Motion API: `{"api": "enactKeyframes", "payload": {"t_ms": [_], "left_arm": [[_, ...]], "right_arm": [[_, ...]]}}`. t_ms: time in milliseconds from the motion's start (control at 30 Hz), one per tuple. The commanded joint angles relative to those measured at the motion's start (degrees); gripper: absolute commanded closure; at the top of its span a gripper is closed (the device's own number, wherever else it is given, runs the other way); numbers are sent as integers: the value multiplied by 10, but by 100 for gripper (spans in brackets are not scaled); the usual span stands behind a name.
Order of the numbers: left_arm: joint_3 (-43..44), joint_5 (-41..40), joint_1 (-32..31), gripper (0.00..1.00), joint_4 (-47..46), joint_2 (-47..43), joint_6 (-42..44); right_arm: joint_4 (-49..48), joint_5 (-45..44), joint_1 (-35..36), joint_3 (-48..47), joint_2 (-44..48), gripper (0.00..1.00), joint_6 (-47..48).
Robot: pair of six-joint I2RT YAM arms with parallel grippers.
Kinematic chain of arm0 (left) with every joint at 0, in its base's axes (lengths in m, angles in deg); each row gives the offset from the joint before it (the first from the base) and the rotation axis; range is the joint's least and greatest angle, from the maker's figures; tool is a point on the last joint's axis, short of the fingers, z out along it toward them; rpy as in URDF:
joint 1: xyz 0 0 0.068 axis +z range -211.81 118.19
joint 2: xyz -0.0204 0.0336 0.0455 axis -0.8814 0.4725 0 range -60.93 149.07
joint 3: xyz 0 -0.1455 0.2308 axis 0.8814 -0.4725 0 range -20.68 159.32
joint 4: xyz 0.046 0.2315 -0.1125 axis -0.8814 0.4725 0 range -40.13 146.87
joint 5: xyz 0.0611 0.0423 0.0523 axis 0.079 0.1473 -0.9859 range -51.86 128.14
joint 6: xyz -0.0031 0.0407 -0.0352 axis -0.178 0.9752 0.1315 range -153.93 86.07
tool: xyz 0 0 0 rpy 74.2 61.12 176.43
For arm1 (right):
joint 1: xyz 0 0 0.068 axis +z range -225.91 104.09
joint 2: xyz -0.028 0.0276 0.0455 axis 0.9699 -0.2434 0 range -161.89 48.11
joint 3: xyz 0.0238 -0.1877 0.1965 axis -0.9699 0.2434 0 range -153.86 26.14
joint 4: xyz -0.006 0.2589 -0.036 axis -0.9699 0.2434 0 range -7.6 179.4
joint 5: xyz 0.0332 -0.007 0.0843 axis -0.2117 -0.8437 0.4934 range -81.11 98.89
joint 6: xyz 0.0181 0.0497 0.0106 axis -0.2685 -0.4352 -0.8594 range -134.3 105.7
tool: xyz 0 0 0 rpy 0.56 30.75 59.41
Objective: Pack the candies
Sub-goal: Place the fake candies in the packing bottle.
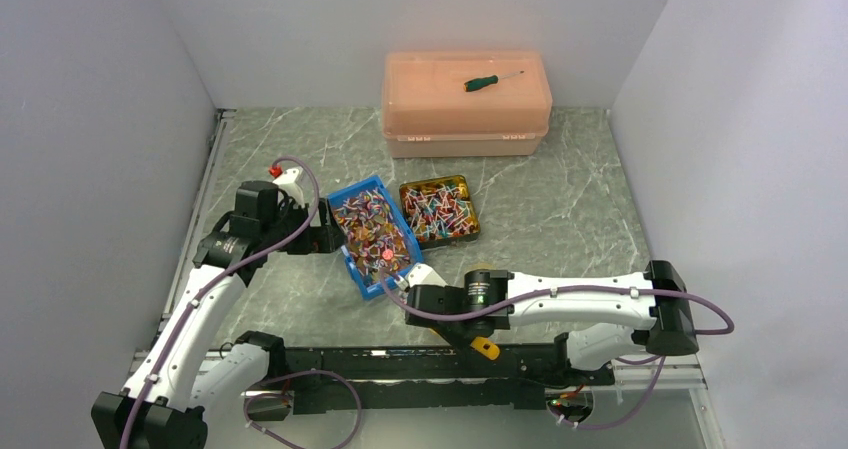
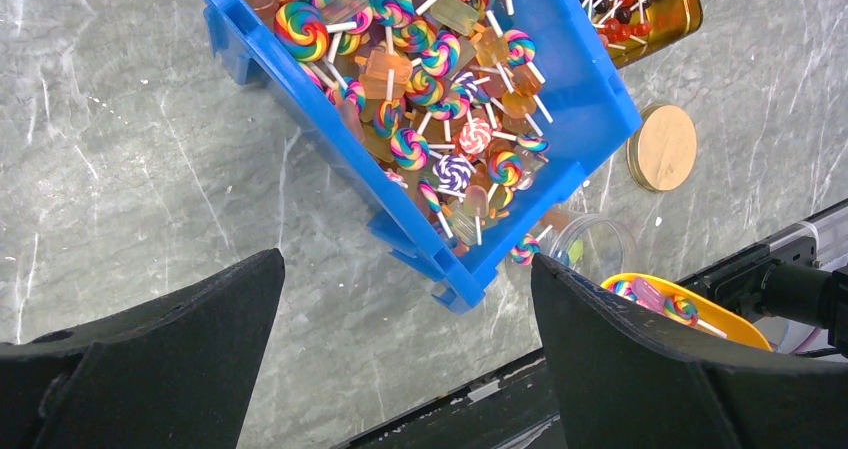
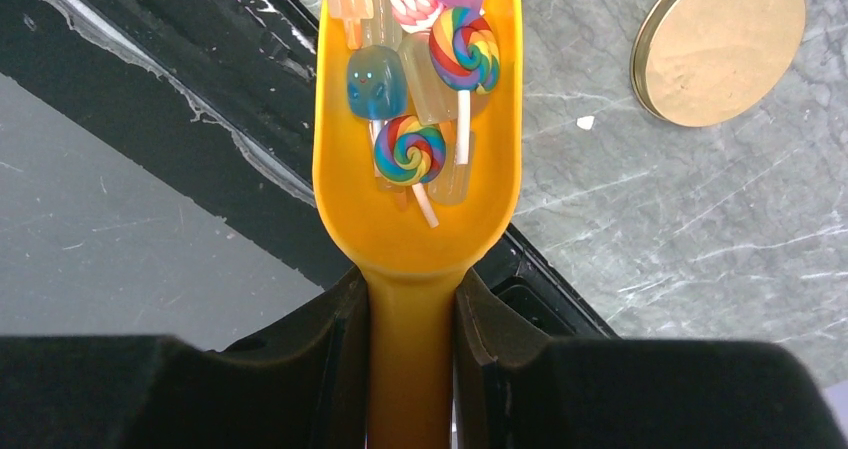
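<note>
Where scoop [image 3: 345,184] cradles candies [image 3: 410,152]: rainbow swirls, white sticks.

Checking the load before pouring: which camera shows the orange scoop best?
Right wrist: the scoop fills the frame, candies countable, handle between the fingers. Left wrist catches only its bowl edge; top shows just an orange tip.

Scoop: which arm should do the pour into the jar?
Right. The right gripper is shut on the scoop holding candies, beside the clear jar; left gripper hangs open and empty by the blue bin.
</note>
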Motion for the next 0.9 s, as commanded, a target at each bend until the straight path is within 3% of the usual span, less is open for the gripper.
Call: {"api": "enactKeyframes", "payload": {"t_ms": [0, 867], "left_arm": [[-2, 0, 3, 1, -14, -13, 9], [-1, -3, 3, 1, -13, -20, 11]], "right_arm": [[36, 17, -15, -31, -8, 100, 3], [103, 74, -65, -122, -68, 100, 72]]}}
